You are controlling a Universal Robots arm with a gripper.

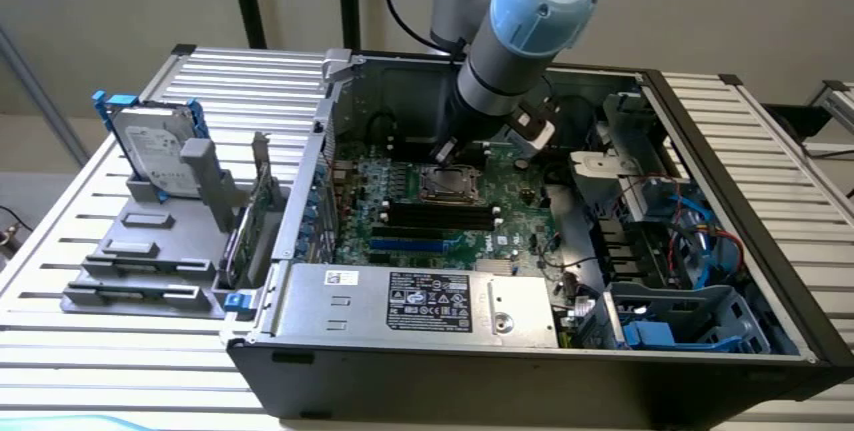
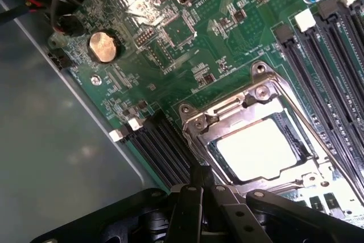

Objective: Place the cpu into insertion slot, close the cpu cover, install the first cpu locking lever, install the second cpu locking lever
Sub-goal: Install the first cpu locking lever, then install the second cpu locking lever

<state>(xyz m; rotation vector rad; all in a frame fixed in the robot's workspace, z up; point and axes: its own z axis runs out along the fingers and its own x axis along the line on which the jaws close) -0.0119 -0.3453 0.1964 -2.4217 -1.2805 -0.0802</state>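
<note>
A bench (image 1: 747, 181) made of pale metal slats stands before a plain beige wall, and an open computer case (image 1: 534, 371) lies on it with its inside facing up.

In the wrist view the cpu (image 2: 263, 151) sits in the insertion slot (image 2: 297, 140), its bright silver top face showing through the cut-out of the cpu cover (image 2: 239, 109). The cover lies flat over the chip. A thin metal lever (image 2: 304, 115) runs along one side of the cover. The gripper (image 2: 200, 189) is just beside the edge of the cover, its dark fingers pressed together with nothing between them. I cannot tell if the tips touch the frame.

Around the socket the wrist view shows the green circuit board (image 2: 187, 44), a round coin battery (image 2: 103, 46) and long black memory slots (image 2: 333, 66) with white clips.

The exterior view gives the wider scene. The arm (image 1: 514, 41), grey with blue joints, comes down into the case and ends over the socket (image 1: 447, 184), which appears here as a small metal square on the board. A silver power supply (image 1: 414, 303) with a black label lies at the near side of the case. On the exterior view's left, a hard drive (image 1: 160, 146) stands upright in a grey holder (image 1: 140, 261) on the bench. On the exterior view's right, blue cables (image 1: 694, 226) and a blue-grey drive cage (image 1: 681, 316) are inside the case.
</note>
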